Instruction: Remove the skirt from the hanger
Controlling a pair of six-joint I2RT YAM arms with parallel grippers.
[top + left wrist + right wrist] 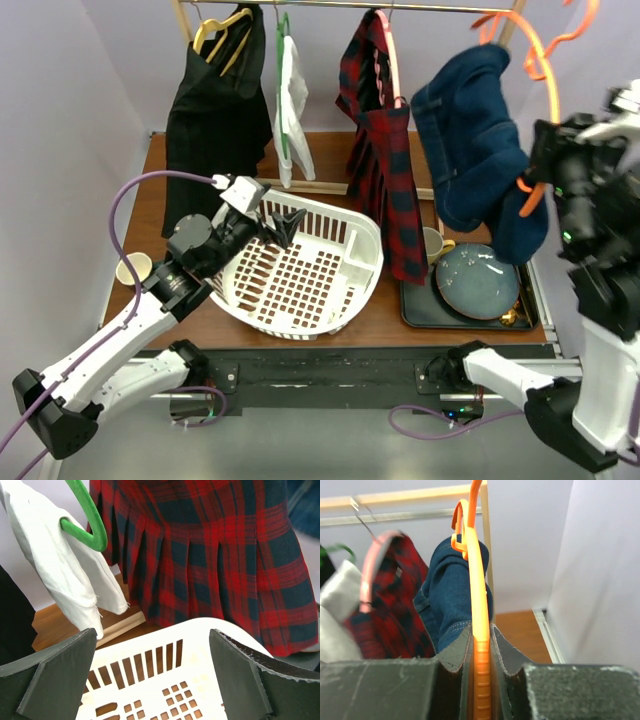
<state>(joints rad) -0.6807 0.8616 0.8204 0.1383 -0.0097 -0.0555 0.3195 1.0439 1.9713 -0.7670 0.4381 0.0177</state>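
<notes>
A blue denim skirt (475, 140) (447, 595) is draped over an orange hanger (545, 75) (480, 630) at the right end of the rail. My right gripper (540, 185) (480, 645) is shut on the hanger's lower arm, holding it tilted, and the denim hangs to its left. A red plaid pleated skirt (385, 170) (210, 555) hangs on a pink hanger (390, 50) beside it. My left gripper (280, 225) (152, 675) is open and empty, low over the white basket (300, 280) (165, 670), facing the plaid skirt.
A white garment (292, 100) (65, 570) on a green hanger and a black one (215, 110) on a yellow hanger hang from the rail (400, 6). A dark tray (415, 310) holds a blue plate (475, 280) and a mug (435, 243). A paper cup (133, 268) stands at left.
</notes>
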